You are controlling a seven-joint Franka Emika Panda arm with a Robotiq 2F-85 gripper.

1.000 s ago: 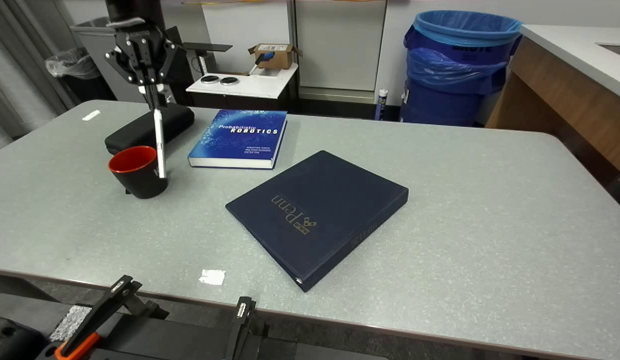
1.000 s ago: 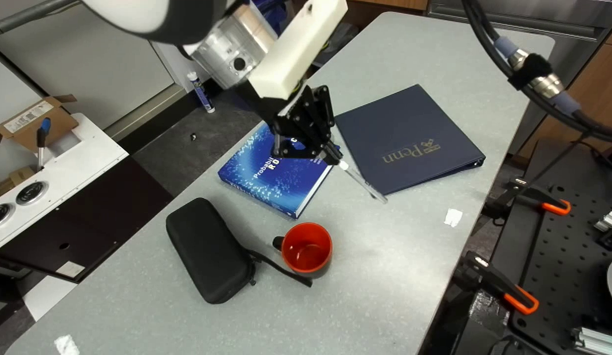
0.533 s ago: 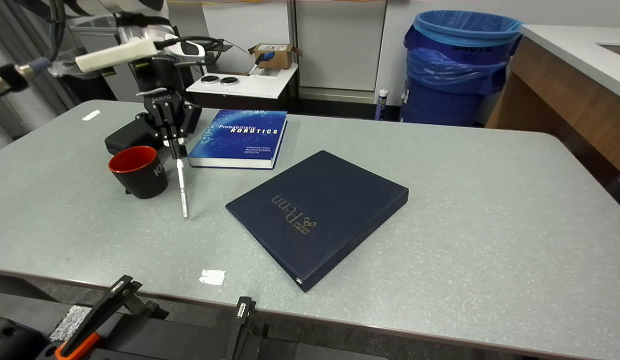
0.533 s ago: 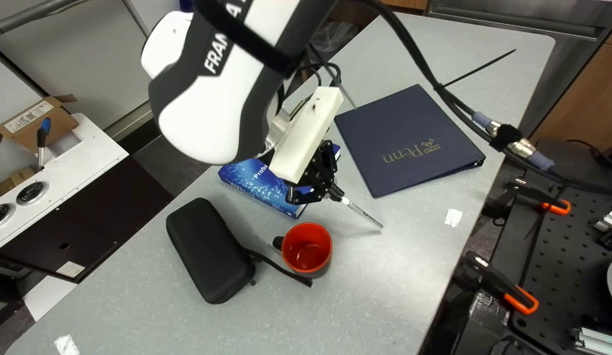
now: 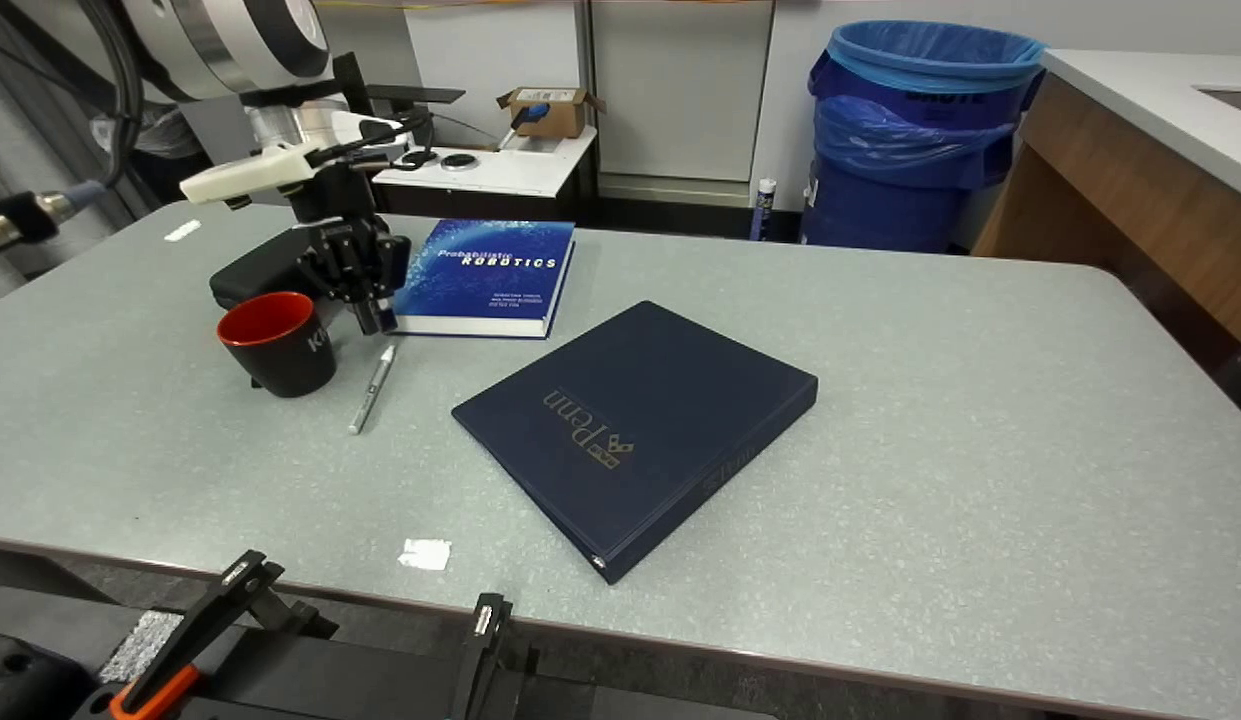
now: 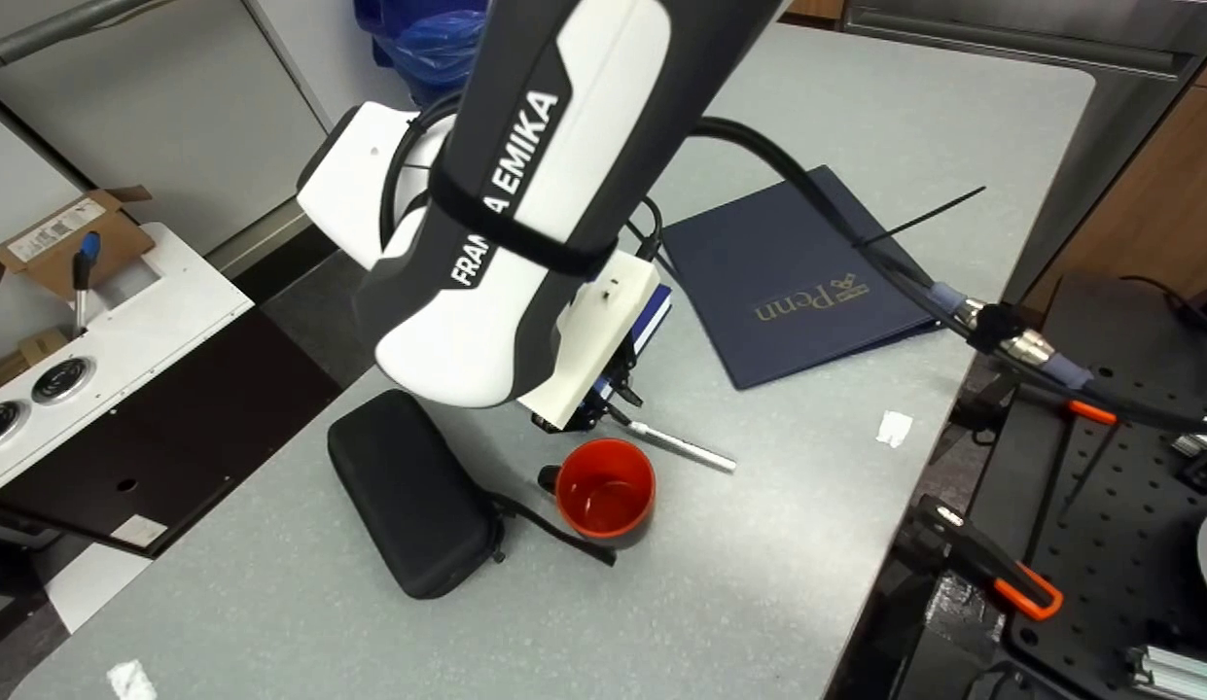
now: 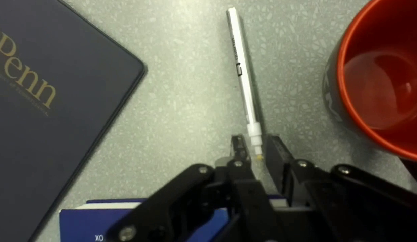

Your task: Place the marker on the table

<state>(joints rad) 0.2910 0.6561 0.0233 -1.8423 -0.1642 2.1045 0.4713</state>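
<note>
"So, where is the slim silvery-white marker (image 7: 243, 74) to be found?"

"It is seen laid on the light grey speckled tabletop (image 5: 940, 480), between the black mug lined in red (image 5: 290, 362) and the flat navy binder with gold lettering (image 5: 635, 430). Neither is touched by it."

"And how is the black jointed gripper (image 7: 256, 143) held?"

"Close to the marker's pale tip, with its fingers parted. In the wrist view the tip is framed by them, and a gap is left on each side; in an exterior view, a sliver of tabletop is seen between fingers and tip. Nothing appears to be clamped."

"Why is that patch chosen?"

"Probably because the marker's whole length is borne there: the blue hardback book (image 5: 480, 275) and the oblong black fabric-looking case (image 6: 413, 491) are set clear of it, and the mug's handle is turned away."

"And why are the fingers held so low?"

"Presumably so that hardly any drop is allowed to a round barrel. The placing is judged as good as done; a slow, straight lift is called for next, with the fingers parted, lest the tip be nudged and the marker rolled against the mug."
</note>
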